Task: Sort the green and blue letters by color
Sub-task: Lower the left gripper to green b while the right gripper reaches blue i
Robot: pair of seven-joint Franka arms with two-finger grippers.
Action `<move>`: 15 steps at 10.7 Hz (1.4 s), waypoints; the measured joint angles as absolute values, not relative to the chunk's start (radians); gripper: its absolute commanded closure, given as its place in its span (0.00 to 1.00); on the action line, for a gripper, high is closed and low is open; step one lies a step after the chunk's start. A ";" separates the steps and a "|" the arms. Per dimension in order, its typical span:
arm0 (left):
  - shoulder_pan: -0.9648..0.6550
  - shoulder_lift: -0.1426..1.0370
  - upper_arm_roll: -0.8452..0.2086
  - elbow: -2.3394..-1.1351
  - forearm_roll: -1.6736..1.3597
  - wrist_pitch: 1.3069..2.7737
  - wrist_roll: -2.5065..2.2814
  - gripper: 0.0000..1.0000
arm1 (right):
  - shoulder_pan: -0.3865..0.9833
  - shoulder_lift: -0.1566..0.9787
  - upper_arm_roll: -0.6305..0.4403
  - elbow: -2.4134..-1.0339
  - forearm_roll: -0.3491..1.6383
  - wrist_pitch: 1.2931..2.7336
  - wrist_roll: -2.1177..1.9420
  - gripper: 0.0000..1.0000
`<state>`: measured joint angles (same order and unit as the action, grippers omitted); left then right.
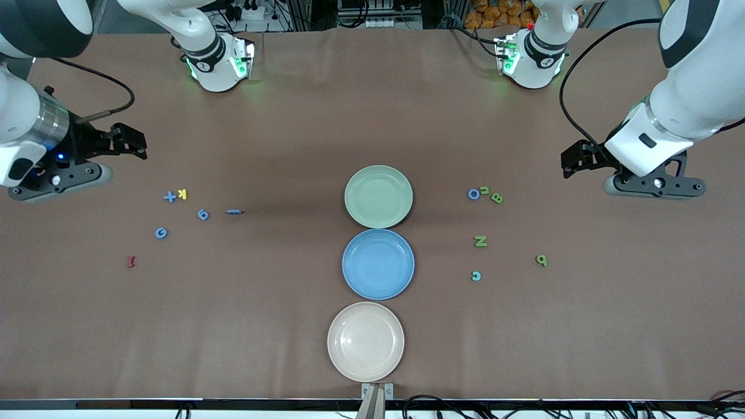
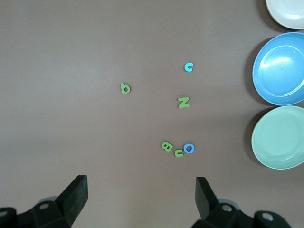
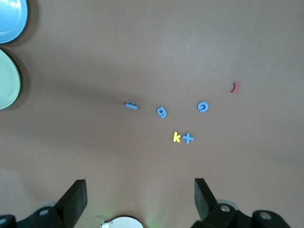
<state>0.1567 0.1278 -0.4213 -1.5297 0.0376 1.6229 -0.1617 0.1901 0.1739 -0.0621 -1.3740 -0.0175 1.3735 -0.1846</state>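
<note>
Toward the right arm's end lie blue pieces: a plus [image 1: 169, 196], a 9 [image 1: 203, 215], a dash [image 1: 234, 212] and a G [image 1: 161, 233]. Toward the left arm's end lie a blue O [image 1: 474, 194] and a light blue c [image 1: 476, 276], with a green u [image 1: 484, 190], B [image 1: 496, 198], N [image 1: 481, 241] and b [image 1: 542, 260]. My right gripper [image 1: 131, 142] hangs open over bare table at its end, holding nothing. My left gripper [image 1: 573, 160] hangs open and likewise holds nothing, over bare table at its own end.
Three empty plates stand in a row at mid-table: green [image 1: 378, 196], blue [image 1: 378, 264], and cream [image 1: 365, 341] nearest the front camera. A yellow K [image 1: 183, 194] lies just beside the plus. A dark red piece [image 1: 131, 262] lies nearer the front camera than the G.
</note>
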 measured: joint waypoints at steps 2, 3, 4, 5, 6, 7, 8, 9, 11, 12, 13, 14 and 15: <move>0.149 0.146 -0.429 -1.560 0.038 1.653 -0.162 0.00 | 0.201 0.201 -0.062 -1.374 -0.015 1.421 -0.185 0.00; 0.143 0.149 -0.431 -1.595 0.038 1.686 -0.162 0.00 | 0.206 0.213 -0.061 -1.374 -0.009 1.446 -0.189 0.00; 0.139 0.150 -0.432 -1.635 0.038 1.719 -0.162 0.00 | 0.207 0.226 -0.060 -1.375 -0.006 1.466 -0.215 0.00; 0.139 0.150 -0.432 -1.670 0.038 1.748 -0.162 0.00 | 0.207 0.240 -0.060 -1.377 -0.005 1.485 -0.238 0.00; 0.139 0.150 -0.432 -1.708 0.038 1.786 -0.162 0.00 | 0.207 0.259 -0.060 -1.383 -0.004 1.511 -0.249 0.00; 0.139 0.151 -0.432 -1.748 0.038 1.832 -0.162 0.00 | 0.208 0.278 -0.060 -1.394 -0.003 1.548 -0.254 0.00; 0.140 0.151 -0.432 -1.790 0.038 1.876 -0.164 0.00 | 0.211 0.295 -0.059 -1.416 -0.002 1.597 -0.259 0.00; 0.140 0.152 -0.431 -1.823 0.038 1.909 -0.177 0.00 | 0.215 0.312 -0.059 -1.444 -0.002 1.646 -0.260 0.00; 0.140 0.164 -0.431 -1.855 0.067 1.947 -0.196 0.00 | 0.220 0.354 -0.059 -1.480 -0.002 1.710 -0.260 0.00; 0.140 0.181 -0.430 -1.862 0.086 1.968 -0.197 0.00 | 0.223 0.372 -0.059 -1.485 -0.002 1.729 -0.261 0.00; 0.142 0.205 -0.429 -1.865 0.094 1.994 -0.198 0.00 | 0.232 0.394 -0.058 -1.489 -0.001 1.750 -0.263 0.00; 0.145 0.231 -0.424 -1.866 0.097 2.023 -0.203 0.00 | 0.246 0.419 -0.058 -1.491 -0.001 1.781 -0.263 0.00; 0.150 0.255 -0.419 -1.866 0.126 2.050 -0.220 0.00 | 0.258 0.448 -0.058 -1.492 -0.001 1.816 -0.262 0.00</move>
<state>0.1495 0.2555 -0.4191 -1.8665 0.1260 2.0504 -0.2196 0.2584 0.4480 -0.0577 -1.4924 -0.0010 1.8157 -0.2625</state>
